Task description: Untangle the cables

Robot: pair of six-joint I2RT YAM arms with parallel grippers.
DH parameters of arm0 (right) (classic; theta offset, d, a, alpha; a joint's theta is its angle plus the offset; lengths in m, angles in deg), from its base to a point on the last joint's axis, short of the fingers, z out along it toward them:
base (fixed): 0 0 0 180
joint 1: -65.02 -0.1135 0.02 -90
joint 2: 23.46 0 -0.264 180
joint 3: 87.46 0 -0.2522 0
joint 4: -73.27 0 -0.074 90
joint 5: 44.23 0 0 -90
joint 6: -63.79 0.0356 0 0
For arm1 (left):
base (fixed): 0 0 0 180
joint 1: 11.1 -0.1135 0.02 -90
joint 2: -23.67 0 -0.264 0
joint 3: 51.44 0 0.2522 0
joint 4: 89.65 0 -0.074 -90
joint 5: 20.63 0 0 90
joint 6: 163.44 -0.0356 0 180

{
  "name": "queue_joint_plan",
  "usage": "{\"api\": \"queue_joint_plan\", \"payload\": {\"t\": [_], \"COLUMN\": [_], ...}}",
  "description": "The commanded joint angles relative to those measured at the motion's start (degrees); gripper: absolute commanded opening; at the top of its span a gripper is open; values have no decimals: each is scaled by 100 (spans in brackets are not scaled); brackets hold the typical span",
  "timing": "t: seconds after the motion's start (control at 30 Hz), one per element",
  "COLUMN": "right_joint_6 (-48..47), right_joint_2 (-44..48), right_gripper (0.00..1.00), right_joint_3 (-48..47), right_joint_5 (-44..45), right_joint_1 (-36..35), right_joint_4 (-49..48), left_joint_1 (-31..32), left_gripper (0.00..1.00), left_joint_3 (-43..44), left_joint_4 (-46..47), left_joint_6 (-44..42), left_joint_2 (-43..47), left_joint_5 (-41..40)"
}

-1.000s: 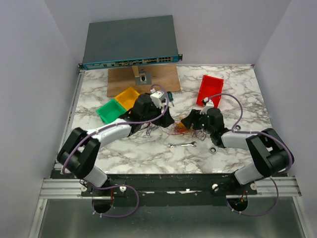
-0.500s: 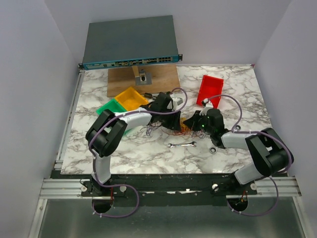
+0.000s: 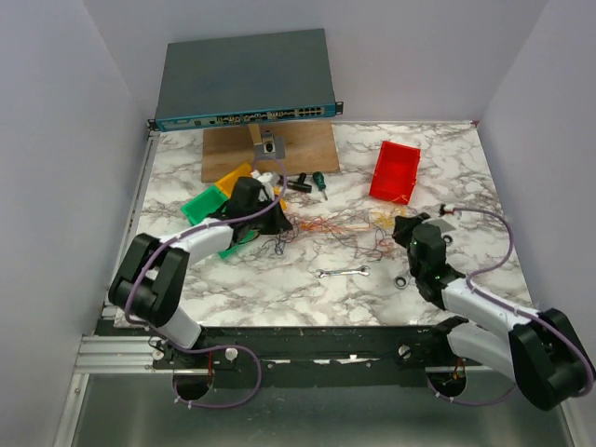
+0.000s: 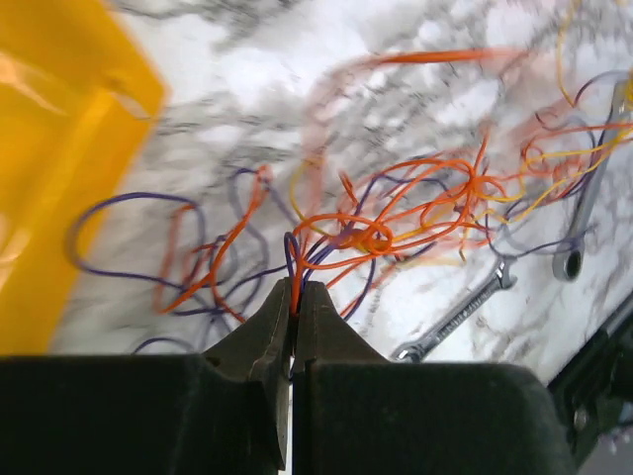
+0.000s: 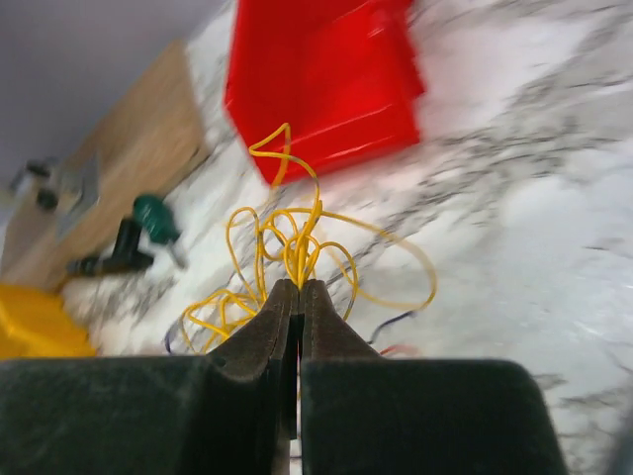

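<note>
Left end effector point(image 4: 294, 297) is pinched shut on an orange strand point(image 4: 396, 213), right end effector point(image 5: 299, 289) likewise on yellow loops point(image 5: 287, 237). I see the cables point(image 3: 340, 226) strung between them across the desk point(image 3: 279, 279), long axis 9-to-3 o'clock, densest nearer the left one.

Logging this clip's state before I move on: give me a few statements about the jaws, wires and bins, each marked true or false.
1. The left jaws are shut on orange wires. True.
2. The right jaws hold the wrench. False: they are shut on yellow wires; the wrench lies loose on the table.
3. The red bin is full of wires. False: from above, no wires show inside it.
4. A spread of wires stretches across the table between the two arms. True.
</note>
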Motion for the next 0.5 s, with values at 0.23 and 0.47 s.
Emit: {"api": "queue_joint_plan", "payload": {"t": [0.23, 0.47], "right_joint_6": [227, -1276], "right_joint_2": [712, 176], "right_gripper": [1, 2], "right_joint_3": [460, 416], "right_joint_5": [1507, -2181], "right_joint_1": [48, 53], "right_joint_4": [11, -1521], "left_joint_1": [-393, -204], "left_gripper": [0, 0], "left_joint_3": [-1171, -885], "left_joint_4": [1215, 1219], "left_joint_6": [297, 118], "left_joint_2": [1433, 1115], "left_joint_5": [-882, -197]}}
